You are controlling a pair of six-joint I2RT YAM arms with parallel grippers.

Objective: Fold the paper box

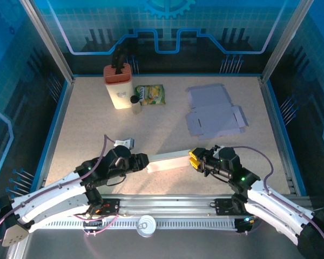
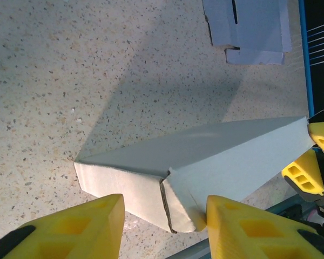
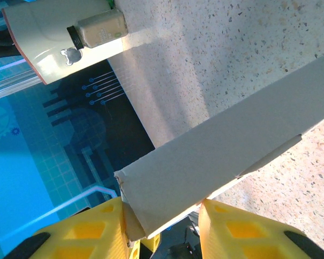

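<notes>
Left gripper [image 2: 164, 198]: its yellow fingers are apart, one on each side of the left end of the paper box [image 2: 205, 156]. One finger touches the box corner. I cannot tell if they squeeze it.
Right gripper [image 3: 161, 200]: its fingers are pressed onto the right end of the paper box and hold it.
Paper box: it stretches between the two grippers, up above the table [image 1: 97, 124].
Done so far: the box looks like a long closed shape with its sides up, so I think most of the folding is done.
Left to do: the left end shows a dark crack at its flap [image 2: 170, 208]. I think it needs pushing in.
Flat sheet [image 1: 213, 110]: well behind the paper box, not folded at all.
Holder [image 1: 117, 86] and snack bag [image 1: 150, 94]: far behind the paper box, toward its left end.
</notes>
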